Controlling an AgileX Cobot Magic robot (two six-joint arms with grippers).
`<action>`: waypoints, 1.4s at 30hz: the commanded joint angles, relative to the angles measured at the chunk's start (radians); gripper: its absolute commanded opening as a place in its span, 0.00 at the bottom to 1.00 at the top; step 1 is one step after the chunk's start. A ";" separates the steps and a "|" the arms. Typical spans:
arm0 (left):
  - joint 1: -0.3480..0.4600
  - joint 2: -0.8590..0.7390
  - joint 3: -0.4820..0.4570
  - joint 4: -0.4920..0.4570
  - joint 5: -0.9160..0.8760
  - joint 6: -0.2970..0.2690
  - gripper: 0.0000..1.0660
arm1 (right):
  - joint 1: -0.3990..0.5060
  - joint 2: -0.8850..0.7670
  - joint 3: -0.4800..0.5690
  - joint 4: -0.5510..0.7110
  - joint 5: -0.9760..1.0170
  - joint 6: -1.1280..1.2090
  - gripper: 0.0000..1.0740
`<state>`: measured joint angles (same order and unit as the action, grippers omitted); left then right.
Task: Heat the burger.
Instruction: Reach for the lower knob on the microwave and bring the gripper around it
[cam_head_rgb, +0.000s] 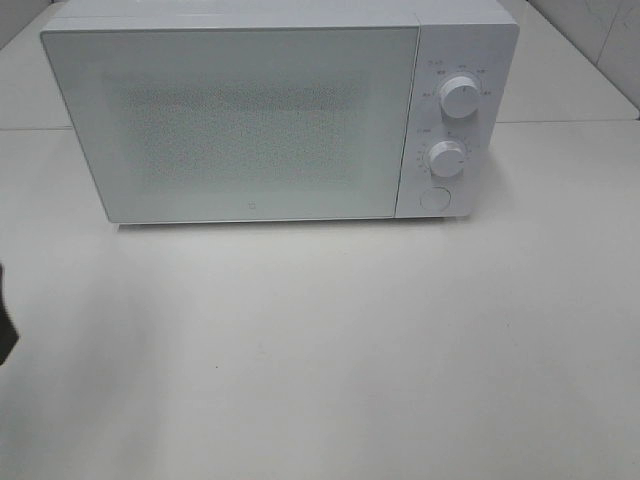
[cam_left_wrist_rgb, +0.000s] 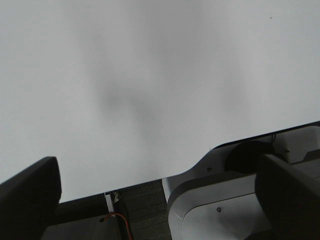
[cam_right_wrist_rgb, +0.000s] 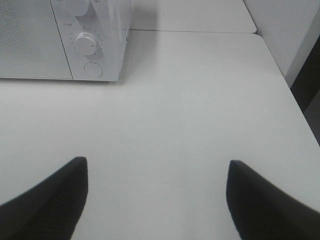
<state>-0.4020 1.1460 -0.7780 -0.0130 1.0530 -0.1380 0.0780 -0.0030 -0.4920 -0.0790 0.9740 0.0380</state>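
microwave (cam_head_rgb: 250, 110) is sitting toward the back of the table (cam_head_rgb: 320, 380) with its door (cam_head_rgb: 235, 125) shut, so you are looking at a frosted panel and nothing behind it. the burger is not showing in any view: not in front of the microwave, not beside it, and you cannot tell through that door whether it is inside. your right gripper (cam_right_wrist_rgb: 157, 195) is hovering in front of the microwave, off toward its control side, with its jaws spread wide and nothing between them. from there the lower dial (cam_right_wrist_rgb: 86, 43) and the round button (cam_right_wrist_rgb: 93, 69) are lying within easy reach, which is likely why it is placed there. your left gripper (cam_left_wrist_rgb: 157, 187) is hanging well in front of the microwave, over the table's near edge, also gaping and empty, probably parked clear of the door's swing. if the burger is inside, you are probably facing the lower dial next; if not, the door needs opening first.
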 joint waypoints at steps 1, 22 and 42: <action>0.050 -0.205 0.100 -0.011 0.034 0.000 0.92 | -0.007 -0.031 0.001 0.003 -0.016 -0.009 0.71; 0.049 -1.169 0.211 -0.001 0.209 0.086 0.92 | -0.007 -0.031 0.001 0.003 -0.016 -0.009 0.71; 0.051 -1.143 0.264 0.035 0.017 0.128 0.92 | -0.007 -0.030 0.001 0.003 -0.016 -0.008 0.71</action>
<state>-0.3530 0.0050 -0.5170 0.0270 1.0860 -0.0090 0.0780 -0.0030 -0.4920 -0.0790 0.9740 0.0330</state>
